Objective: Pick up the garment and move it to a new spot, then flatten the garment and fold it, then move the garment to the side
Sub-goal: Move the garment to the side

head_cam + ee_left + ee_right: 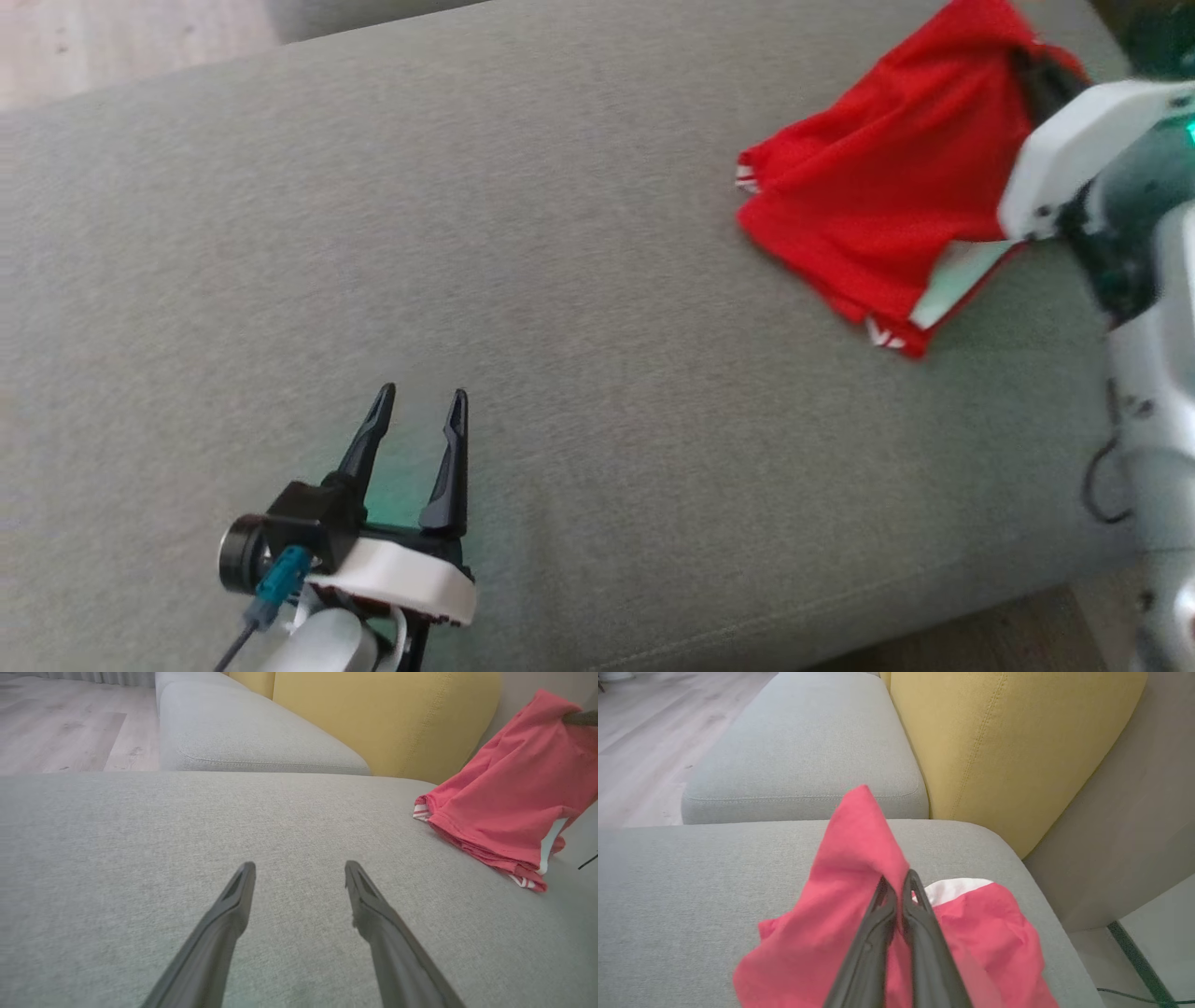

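The garment (878,177) is a red piece with white trim, folded into a bundle at the far right of the grey sofa seat (523,280). Its upper edge is pulled up off the seat while the lower part rests on the cushion. My right gripper (899,882) is shut on a fold of the garment (845,868), and its white forearm (1083,149) covers the cloth's right side. My left gripper (420,397) hovers open over bare cushion at the lower left, far from the cloth. From the left wrist, the garment (509,793) hangs at the right.
A yellow back cushion (1013,742) stands behind the seat, and a second grey seat section (803,746) lies beyond it. Wooden floor (60,723) shows past the sofa. The seat's front edge (840,616) runs near my base.
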Tool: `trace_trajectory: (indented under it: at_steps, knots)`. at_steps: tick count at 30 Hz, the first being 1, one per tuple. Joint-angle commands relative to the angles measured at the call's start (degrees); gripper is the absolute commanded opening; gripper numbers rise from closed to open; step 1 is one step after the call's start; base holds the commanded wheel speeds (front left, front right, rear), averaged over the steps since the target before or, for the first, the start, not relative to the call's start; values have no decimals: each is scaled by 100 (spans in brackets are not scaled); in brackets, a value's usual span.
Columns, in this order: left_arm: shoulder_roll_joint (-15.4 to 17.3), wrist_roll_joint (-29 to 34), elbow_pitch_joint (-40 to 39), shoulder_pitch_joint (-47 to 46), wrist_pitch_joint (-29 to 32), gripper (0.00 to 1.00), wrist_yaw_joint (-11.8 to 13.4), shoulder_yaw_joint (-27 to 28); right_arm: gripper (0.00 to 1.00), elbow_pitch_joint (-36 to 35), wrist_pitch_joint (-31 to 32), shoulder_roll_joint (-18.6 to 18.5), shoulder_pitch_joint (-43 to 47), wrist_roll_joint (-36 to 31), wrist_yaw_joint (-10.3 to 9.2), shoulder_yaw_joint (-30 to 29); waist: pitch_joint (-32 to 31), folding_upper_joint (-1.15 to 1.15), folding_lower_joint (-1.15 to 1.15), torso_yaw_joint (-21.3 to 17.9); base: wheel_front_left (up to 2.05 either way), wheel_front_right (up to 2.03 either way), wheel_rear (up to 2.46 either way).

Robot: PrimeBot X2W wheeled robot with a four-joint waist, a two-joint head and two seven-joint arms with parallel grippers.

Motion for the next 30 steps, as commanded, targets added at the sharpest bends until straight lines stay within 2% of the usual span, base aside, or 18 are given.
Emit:
trace_trajectory:
  at_steps: [1, 8, 12, 13, 14, 15, 23, 30]
  knots:
    - [46, 3, -166, -136, -50, 100, 19, 140, 0, -142, 46, -222, -269, -68, 37, -41, 18, 0, 0, 172, 0, 0, 0]
    - [17, -2, -151, -124, -87, 100, 21, 114, 0, -36, 236, -1011, -336, -276, 37, -613, 102, 0, 0, 499, 0, 0, 0]
    - [29, 6, -162, -151, -89, 100, 26, 109, 0, 20, 274, -1289, -265, -497, 37, -1026, 172, 0, 0, 628, 0, 0, 0]
    - [36, 9, -168, -159, -88, 100, 31, 111, 13, 41, 273, -1327, -240, -586, 37, -1115, 193, 0, 0, 653, 0, 0, 0]
    - [43, 9, -174, -165, -87, 100, 36, 114, 74, 64, 262, -1328, -222, -639, 37, -1212, 210, 0, 0, 673, 0, 0, 0]
    - [52, 10, -180, -166, -85, 100, 41, 116, 100, 86, 244, -1307, -206, -673, 37, -1314, 226, 0, 0, 689, 0, 0, 0]
    - [112, -1, -207, -137, -58, 100, 81, 113, 100, 64, 107, -1103, 3, -973, 37, -1715, 255, 0, 0, 693, 0, 0, 0]
    - [118, -16, -197, -103, -32, 100, 91, 72, 100, -135, 11, -833, 117, -985, 37, -1680, 89, 0, 0, 646, 0, 0, 0]
